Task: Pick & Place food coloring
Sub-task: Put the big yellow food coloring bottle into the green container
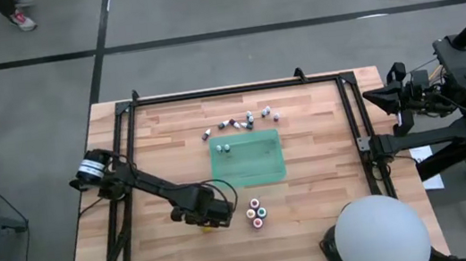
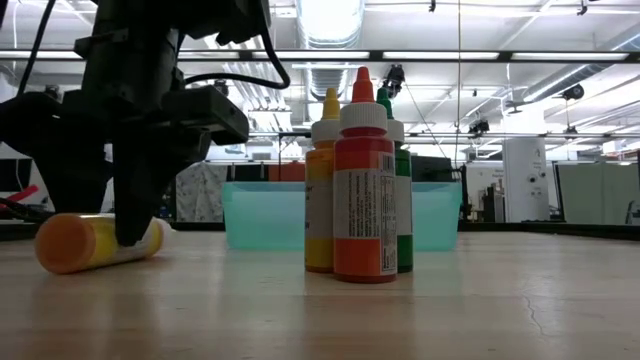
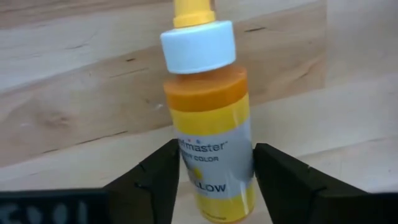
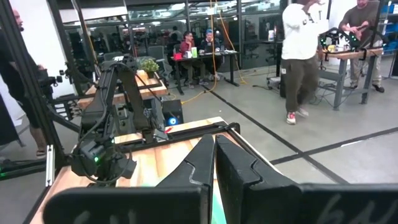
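Down on the wooden table (image 1: 316,210), the left gripper (image 3: 214,180) has its dark fingers on both sides of a lying yellow bottle (image 3: 208,130), round with a white cap; grip uncertain. Right gripper (image 4: 214,165) is closed, off the table

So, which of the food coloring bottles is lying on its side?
The yellow bottle between the left gripper fingers lies flat on the table. The red bottle and its neighbours stand upright.

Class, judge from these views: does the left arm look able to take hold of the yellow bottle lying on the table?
Probably yes: the left claw already straddles the lying yellow bottle, one finger on each side, with nothing between.
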You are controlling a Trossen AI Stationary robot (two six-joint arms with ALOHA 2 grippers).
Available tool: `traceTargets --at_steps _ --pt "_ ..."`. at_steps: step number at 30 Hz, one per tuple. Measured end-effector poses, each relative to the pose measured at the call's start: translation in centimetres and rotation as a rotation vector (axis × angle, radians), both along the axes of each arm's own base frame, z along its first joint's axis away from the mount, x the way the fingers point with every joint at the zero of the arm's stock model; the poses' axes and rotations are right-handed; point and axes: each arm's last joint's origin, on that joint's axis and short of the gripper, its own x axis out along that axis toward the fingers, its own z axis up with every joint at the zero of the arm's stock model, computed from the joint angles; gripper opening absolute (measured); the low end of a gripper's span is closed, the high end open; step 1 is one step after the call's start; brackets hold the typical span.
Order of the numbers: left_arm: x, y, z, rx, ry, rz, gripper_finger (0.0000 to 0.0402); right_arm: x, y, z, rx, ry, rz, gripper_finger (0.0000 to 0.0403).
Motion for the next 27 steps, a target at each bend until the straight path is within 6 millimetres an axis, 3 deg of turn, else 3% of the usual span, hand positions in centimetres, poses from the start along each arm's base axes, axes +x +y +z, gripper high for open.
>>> traceTargets --at_steps 11,27 --pt "-0.08 0.13 -0.06 0.006 0.007 0.002 0.0131 0.00 0.00 0.00 0.000 0.000 0.000 0.0009" --pt "-0.64 0.37 0.62 0.006 0.013 -0.013 0.0126 0.01 0.00 0.00 0.001 0.000 0.000 0.0009"
